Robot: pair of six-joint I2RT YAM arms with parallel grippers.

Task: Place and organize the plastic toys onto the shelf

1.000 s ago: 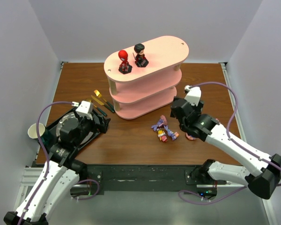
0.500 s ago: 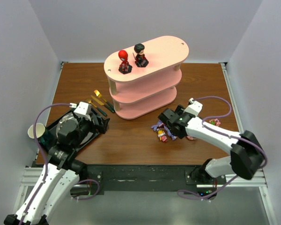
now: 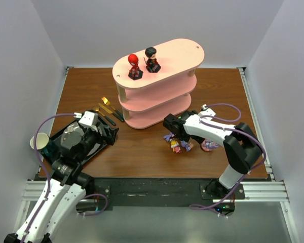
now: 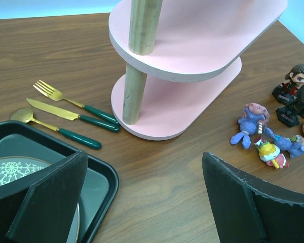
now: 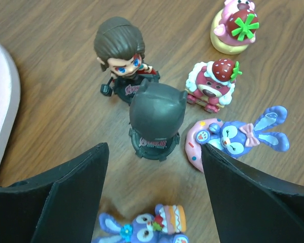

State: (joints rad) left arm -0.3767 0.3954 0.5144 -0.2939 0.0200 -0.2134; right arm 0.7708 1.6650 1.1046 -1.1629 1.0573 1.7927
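The pink shelf (image 3: 157, 83) stands at the back middle of the table, with a red figure (image 3: 134, 66) and a black figure (image 3: 152, 59) on its top board. More plastic toys (image 3: 177, 144) lie on the table in front of it. My right gripper (image 3: 171, 126) hangs open just above them. In the right wrist view a black masked figure (image 5: 156, 119) stands upright just beyond my open right gripper (image 5: 154, 164), behind it a brown-haired figure (image 5: 119, 48), and a purple bunny (image 5: 152, 228) lies below. My left gripper (image 4: 144, 162) is open and empty by the tray.
A black tray (image 4: 99, 174) holding a plate sits at the left, with gold and green cutlery (image 4: 66, 114) between it and the shelf post (image 4: 134, 96). A paper cup (image 3: 38, 142) stands at the far left. Two pink bear toys (image 5: 213, 86) and a blue bunny on a pink ring (image 5: 238, 136) lie to the right.
My right arm has swung left from the table's right side and lowered its gripper over the toys by the shelf base. The left arm has barely shifted.
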